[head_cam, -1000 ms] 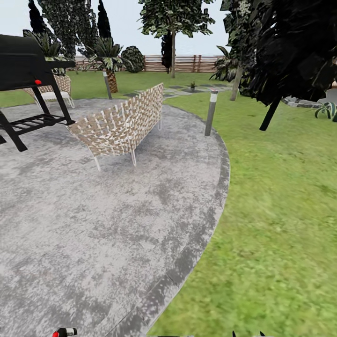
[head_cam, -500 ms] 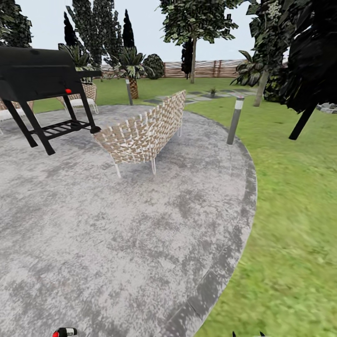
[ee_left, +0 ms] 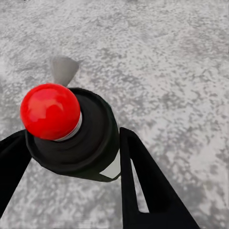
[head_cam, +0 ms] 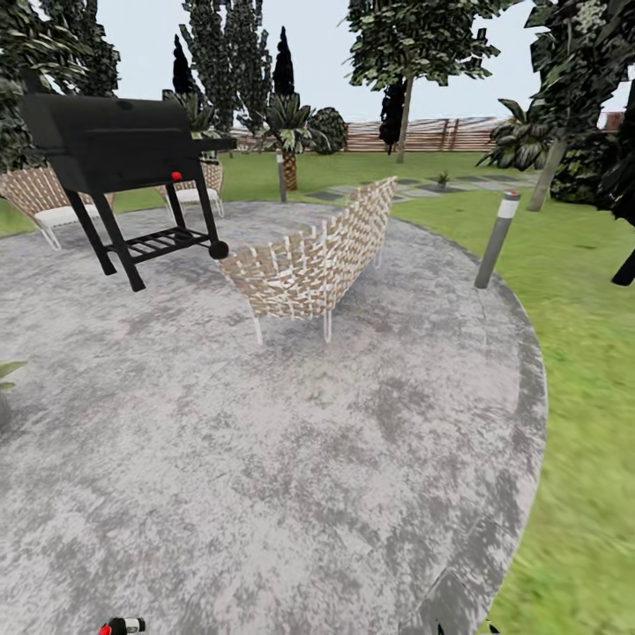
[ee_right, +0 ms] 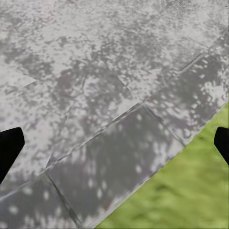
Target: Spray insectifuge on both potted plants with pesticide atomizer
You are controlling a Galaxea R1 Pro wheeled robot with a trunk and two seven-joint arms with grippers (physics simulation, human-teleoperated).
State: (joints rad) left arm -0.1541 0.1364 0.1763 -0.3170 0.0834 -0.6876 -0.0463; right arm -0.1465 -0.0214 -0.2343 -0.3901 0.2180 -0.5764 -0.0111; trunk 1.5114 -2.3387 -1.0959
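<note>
Head cam sits up high, looking forward and down across the grey patio (head_cam: 265,459), with the woven chair (head_cam: 313,260) mid-frame and the fence (head_cam: 414,134) way off along the top. Both wrist cams point nearly straight down, close to the ground. The left one sees paving (ee_left: 167,62); the right one catches the patio's edge and lawn (ee_right: 191,191) at lower right.
</note>
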